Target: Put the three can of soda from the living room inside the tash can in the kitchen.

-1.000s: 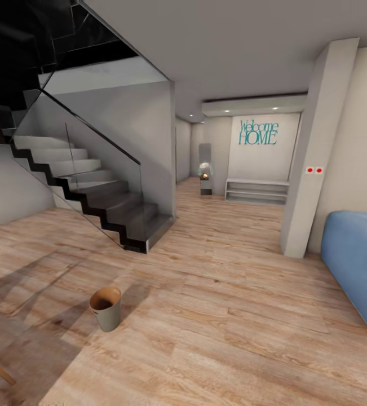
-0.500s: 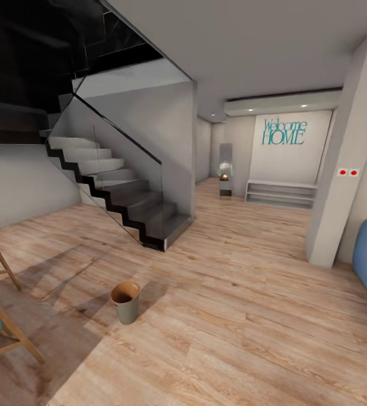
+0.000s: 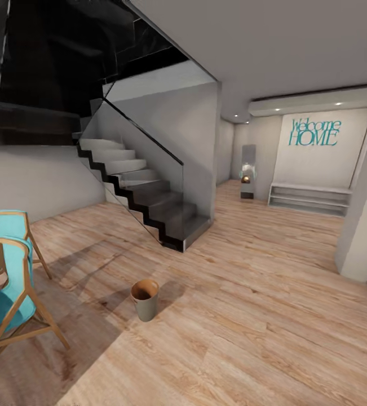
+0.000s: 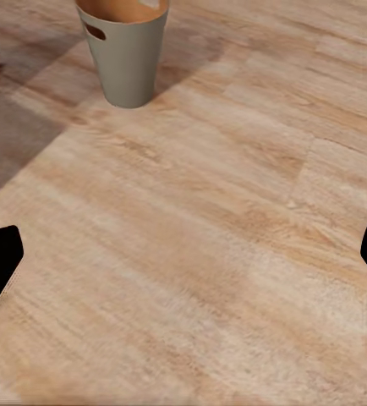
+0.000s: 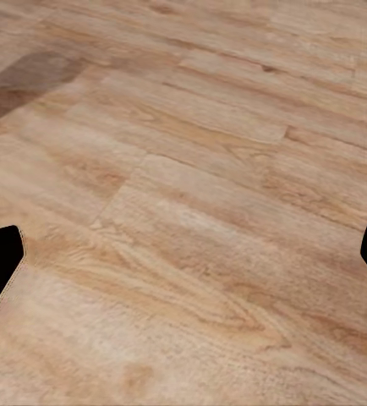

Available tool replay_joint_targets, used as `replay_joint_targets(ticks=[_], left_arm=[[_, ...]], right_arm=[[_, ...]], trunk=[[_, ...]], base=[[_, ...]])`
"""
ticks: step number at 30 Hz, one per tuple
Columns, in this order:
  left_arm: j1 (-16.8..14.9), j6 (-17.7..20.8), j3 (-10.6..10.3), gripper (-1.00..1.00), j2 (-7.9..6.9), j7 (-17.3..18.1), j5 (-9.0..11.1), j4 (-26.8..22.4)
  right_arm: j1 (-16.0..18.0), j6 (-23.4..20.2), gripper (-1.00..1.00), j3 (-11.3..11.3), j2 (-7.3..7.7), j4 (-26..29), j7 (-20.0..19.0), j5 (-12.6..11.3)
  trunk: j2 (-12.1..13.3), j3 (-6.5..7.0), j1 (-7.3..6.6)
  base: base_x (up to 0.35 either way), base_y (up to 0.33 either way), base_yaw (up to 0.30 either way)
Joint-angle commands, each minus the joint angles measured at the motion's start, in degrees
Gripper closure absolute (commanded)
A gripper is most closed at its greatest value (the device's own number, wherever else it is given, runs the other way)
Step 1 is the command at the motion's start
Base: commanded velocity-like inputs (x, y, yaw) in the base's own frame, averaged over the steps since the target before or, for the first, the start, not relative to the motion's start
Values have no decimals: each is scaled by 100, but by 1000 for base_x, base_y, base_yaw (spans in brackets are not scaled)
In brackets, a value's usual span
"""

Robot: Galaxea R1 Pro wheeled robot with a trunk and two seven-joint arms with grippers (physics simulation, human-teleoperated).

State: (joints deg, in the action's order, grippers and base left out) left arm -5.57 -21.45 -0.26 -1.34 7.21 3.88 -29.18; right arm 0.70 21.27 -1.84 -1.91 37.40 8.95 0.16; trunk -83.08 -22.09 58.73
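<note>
Grippers spread wide, tash can [image 3: 145, 300] upright

The floor [image 3: 251, 316] looks like light wood planks with clear grain and a matt finish. The tash can [image 3: 145, 300] is smooth and matt grey outside, copper-brown inside. The chairs [image 3: 5, 282] have wooden frames. The stairs [image 3: 149, 197] have a glossy glass railing.

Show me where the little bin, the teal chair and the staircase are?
tash can [image 3: 145, 304], head view, on its grey outer wall.
tash can [image 4: 128, 59], left wrist view, on its outer wall.
teal chair [image 3: 3, 301], head view, on its seat.
staircase [image 3: 149, 194], head view, on a middle step.
</note>
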Motion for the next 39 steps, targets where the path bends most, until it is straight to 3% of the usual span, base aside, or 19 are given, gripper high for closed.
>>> replay_joint_targets(ticks=[1, 5, 13, 18, 31, 39], left_arm=[[-3, 2, 0, -100, -2, 0, 0, 0], [-10, 10, 0, -100, -4, 0, 3, 0], [-29, 17, 0, -100, -7, 0, 6, 0], [-31, 18, 0, -100, -6, 0, 7, 0], [-32, 10, 0, -100, 1, 0, 7, 0], [-59, 54, 0, -100, -3, 0, -16, 71]], right_arm=[[0, 0, -100, 3, 1, 1, 0, 2], [0, 0, -100, 14, 34, 4, -4, 6], [2, 0, -100, 45, 463, 27, -16, -4], [7, 0, -100, 61, 608, 30, -17, -29], [9, -15, -100, 61, 634, 22, -58, -17], [14, -290, -100, 10, 596, 29, -77, -7]], trunk=[[0, 4, 0], [0, 20, 0], [0, 28, 0], [0, 29, 0], [0, 29, 0], [0, 29, 0]], base=[[76, 0, 215], [83, 0, 172], [88, 0, 45], [45, 0, 10], [196, -89, 1], [196, -2, 0]])
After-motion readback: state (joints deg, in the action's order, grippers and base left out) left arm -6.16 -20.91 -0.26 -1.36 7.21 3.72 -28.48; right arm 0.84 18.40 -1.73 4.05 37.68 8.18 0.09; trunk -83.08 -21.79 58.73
